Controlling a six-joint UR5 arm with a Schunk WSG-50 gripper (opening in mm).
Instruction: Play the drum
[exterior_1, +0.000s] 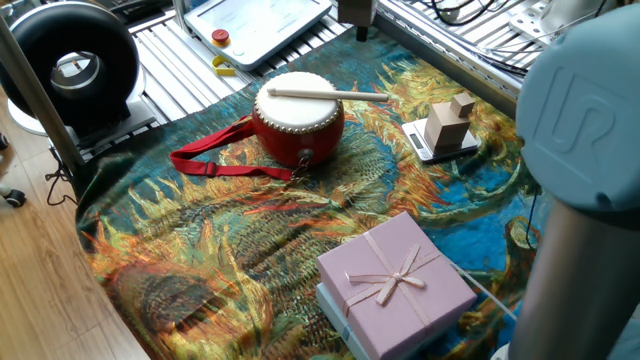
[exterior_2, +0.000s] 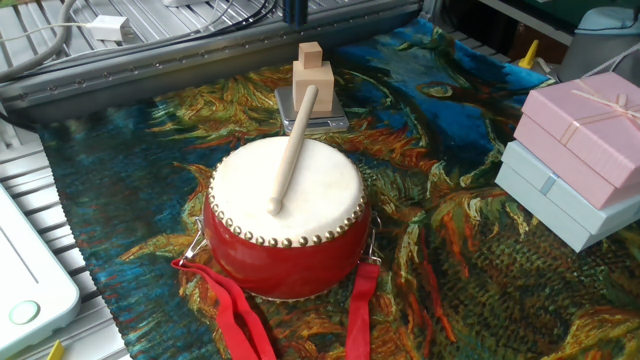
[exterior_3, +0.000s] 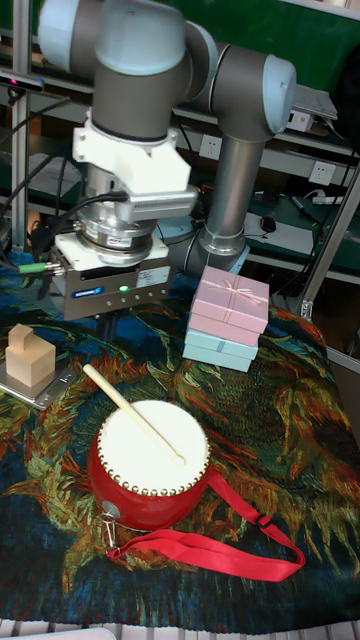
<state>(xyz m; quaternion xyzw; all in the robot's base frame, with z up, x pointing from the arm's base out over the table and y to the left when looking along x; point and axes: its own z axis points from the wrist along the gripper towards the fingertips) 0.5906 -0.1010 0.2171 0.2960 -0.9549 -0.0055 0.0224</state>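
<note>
Sunflower-patterned cloth (exterior_1: 250, 250) under the untouched drum (exterior_1: 298, 118).
Drumstick (exterior_2: 294, 147) rests on its skin; hand (exterior_1: 355, 15) at upper frame, opening indiscernible.

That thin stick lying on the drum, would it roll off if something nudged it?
Probably. The stick looks round and smooth, resting loose on the drum, one end overhanging the rim. It seems light and stiff, so a sideways nudge could roll it off.
</note>
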